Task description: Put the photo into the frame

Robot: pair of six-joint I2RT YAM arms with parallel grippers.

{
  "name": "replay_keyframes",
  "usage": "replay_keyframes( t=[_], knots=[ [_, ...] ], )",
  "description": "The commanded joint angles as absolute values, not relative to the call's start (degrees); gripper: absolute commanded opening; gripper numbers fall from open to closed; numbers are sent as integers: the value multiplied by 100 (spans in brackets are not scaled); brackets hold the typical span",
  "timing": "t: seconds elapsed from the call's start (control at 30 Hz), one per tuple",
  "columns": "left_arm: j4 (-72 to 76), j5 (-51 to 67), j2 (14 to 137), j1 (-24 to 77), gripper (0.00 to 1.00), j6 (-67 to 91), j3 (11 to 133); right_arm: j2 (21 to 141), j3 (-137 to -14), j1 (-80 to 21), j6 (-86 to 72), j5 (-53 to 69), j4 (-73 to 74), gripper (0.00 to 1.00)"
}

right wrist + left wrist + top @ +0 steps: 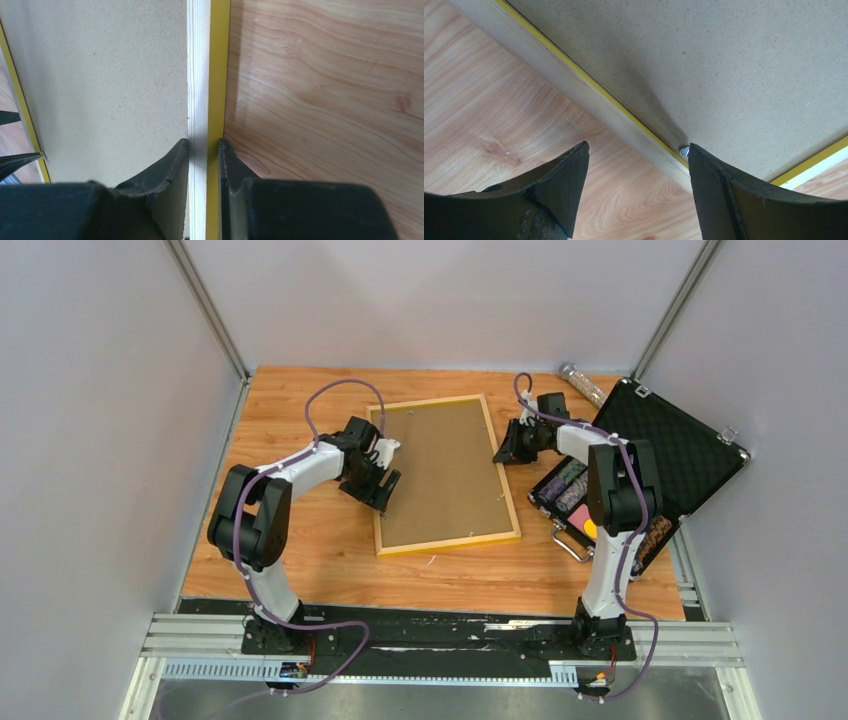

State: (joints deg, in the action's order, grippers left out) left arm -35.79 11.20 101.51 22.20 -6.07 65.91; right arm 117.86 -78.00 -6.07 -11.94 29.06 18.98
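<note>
The frame (pixel 447 542) lies back-up on the wooden table, its brown backing board (pixel 445 475) facing up. The photo is not in view. My left gripper (pixel 385 485) is open at the frame's left rail (pixel 574 85): one finger is over the table, the other is over the board beside a small metal clip (pixel 684 150). Its jaws (pixel 638 146) hold nothing. My right gripper (pixel 505 452) is shut on the frame's right rail (pixel 205 60), one finger on the board side and one on the outer yellow side (pixel 203 141).
An open black foam-lined case (pixel 680 455) with several items inside stands at the right, close to the right arm, its handle (pixel 570 540) toward the front. A glittery tube (pixel 580 383) lies at the back right. Grey walls close in the table on three sides.
</note>
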Motion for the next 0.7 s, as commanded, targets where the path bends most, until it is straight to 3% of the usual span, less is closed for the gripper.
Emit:
replay_keyframes(
  t=[0.0,0.67],
  knots=[
    [-3417,1029,10248,2318,80,-507,6630,11776,-7690,-478,-1240,2785,1973,0],
    [-3433,817,10197,2461,78,-616,6547,11834,-7680,-468,-1228,2795,1969,0]
  ],
)
